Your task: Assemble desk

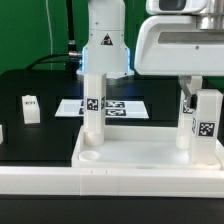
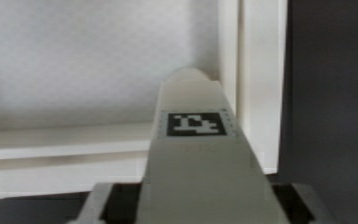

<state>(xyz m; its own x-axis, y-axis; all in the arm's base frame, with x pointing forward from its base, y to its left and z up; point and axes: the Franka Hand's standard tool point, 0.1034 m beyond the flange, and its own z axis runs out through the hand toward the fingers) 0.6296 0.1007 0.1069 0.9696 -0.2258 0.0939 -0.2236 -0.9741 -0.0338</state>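
Parts of the desk lie on the black table [image 1: 40,138]. In the exterior view the desk top [image 1: 140,160] sits near the front, rim upward. One leg [image 1: 93,112] stands upright at its far corner on the exterior view's left, and a loose leg [image 1: 30,108] lies well apart on the table. On that view's right the end effector [image 1: 188,98] hangs over tagged posts [image 1: 206,125] at the slab's end, and I cannot separate them cleanly. In the wrist view a held-looking leg [image 2: 194,150] runs between the jaws toward the slab. The jaws stand narrow and close on both sides, but I cannot tell if they are pressing on it. The legs look stiff, light and smooth, so probably slippery. I would grip opposite flat faces high up, leaving the lower end free for its socket.
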